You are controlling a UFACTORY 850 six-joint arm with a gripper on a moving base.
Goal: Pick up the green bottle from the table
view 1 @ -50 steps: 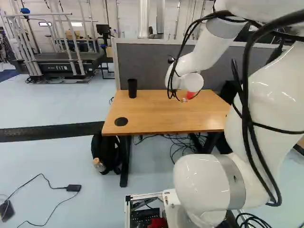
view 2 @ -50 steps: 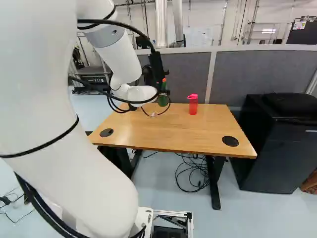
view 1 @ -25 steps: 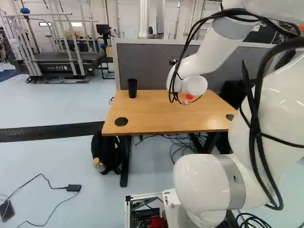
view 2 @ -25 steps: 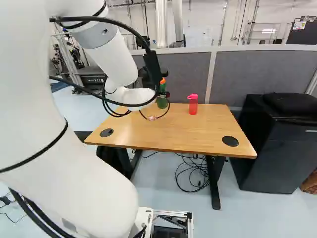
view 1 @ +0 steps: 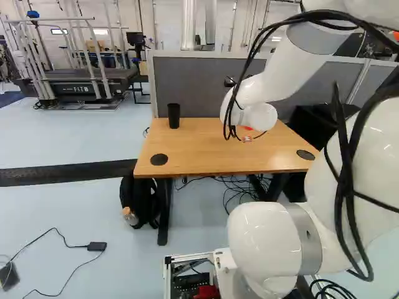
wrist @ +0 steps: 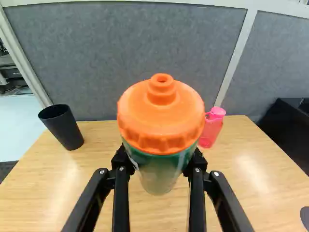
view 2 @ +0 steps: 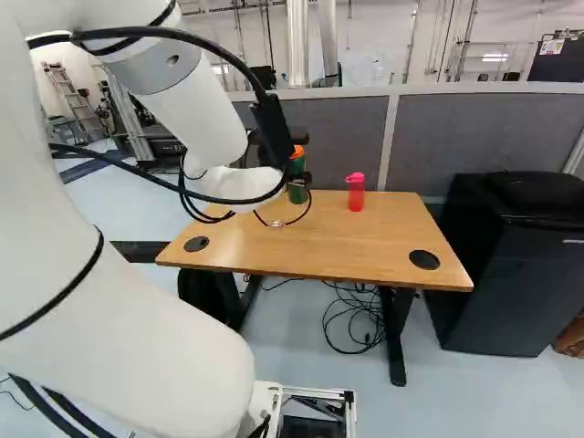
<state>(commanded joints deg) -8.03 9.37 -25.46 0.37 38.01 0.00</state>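
Note:
In the right base view my gripper shows partly behind the white wrist, at the green bottle with its orange lid. The wrist view has the gripper shut on the bottle, one finger on each side of its body below the lid. The bottle stands roughly upright in the grip, and its base appears raised off the wooden table. In the left base view the wrist hides both gripper and bottle.
A pink-red bottle stands on the table, beyond the held bottle and to one side. A black cup is near the table's other end. Behind runs a grey partition; a black cabinet stands beside the table.
The arm has drawn back a little, and the green bottle has moved with the gripper, slightly left and down in the right base view. The base has stayed in place.

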